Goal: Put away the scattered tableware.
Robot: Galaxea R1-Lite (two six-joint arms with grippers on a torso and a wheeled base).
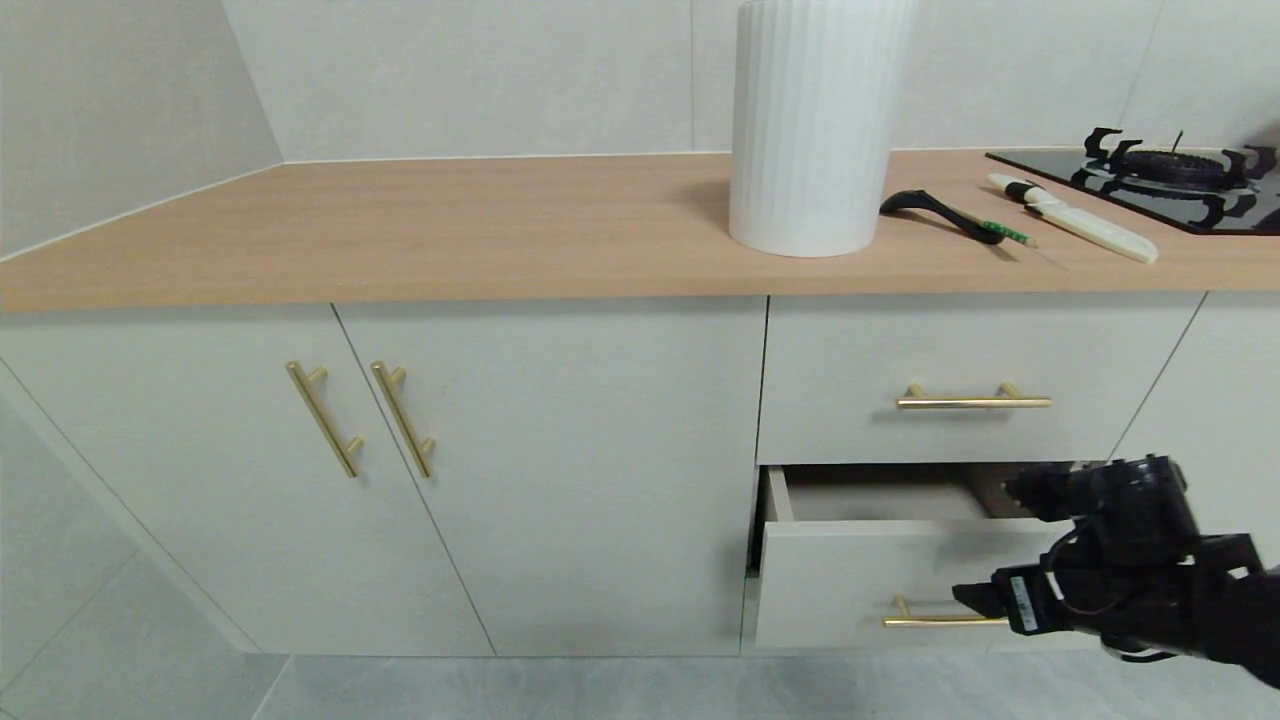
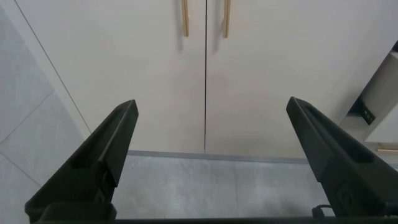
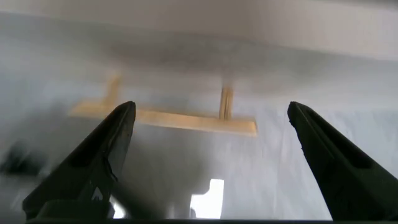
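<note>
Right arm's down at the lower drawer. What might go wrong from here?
The right gripper is open, not closed on the handle; a pull might slip. The lower drawer is only partly open, so the ladle and knife may not drop in cleanly. Reaching them could bump the tall white container.

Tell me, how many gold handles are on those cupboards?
4. The left door handle and right door handle stand upright side by side. The upper drawer handle and lower drawer handle lie level. Others may sit outside the view.
</note>
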